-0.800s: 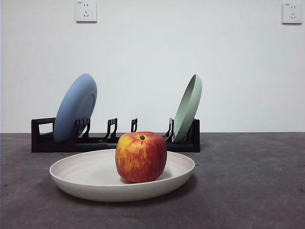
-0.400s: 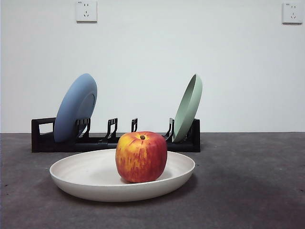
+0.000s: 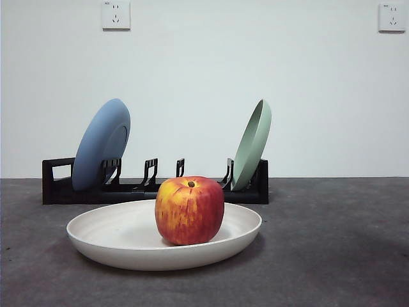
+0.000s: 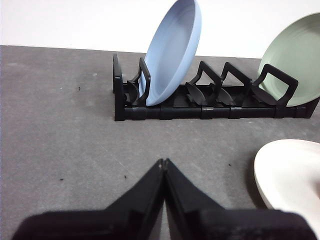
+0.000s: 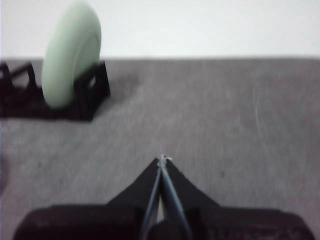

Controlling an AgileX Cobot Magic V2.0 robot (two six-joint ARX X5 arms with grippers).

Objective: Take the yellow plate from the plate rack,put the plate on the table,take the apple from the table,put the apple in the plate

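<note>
The cream yellow plate [image 3: 128, 240] lies flat on the dark grey table [image 3: 332, 256], in front of the black plate rack [image 3: 153, 185]. The red and yellow apple [image 3: 190, 210] stands upright in the plate, stem dimple up. No arm shows in the front view. My left gripper [image 4: 163, 162] is shut with nothing in it, over bare table short of the rack [image 4: 200, 97]; the plate's rim [image 4: 285, 175] shows at one side. My right gripper [image 5: 161, 159] is shut and empty too, over bare table away from the rack's end [image 5: 85, 95].
A blue plate [image 3: 101, 144] leans in the rack's left slots and a pale green plate [image 3: 252, 144] in its right end. The middle slots between them stand empty. Two wall sockets [image 3: 115, 14] sit high on the white wall.
</note>
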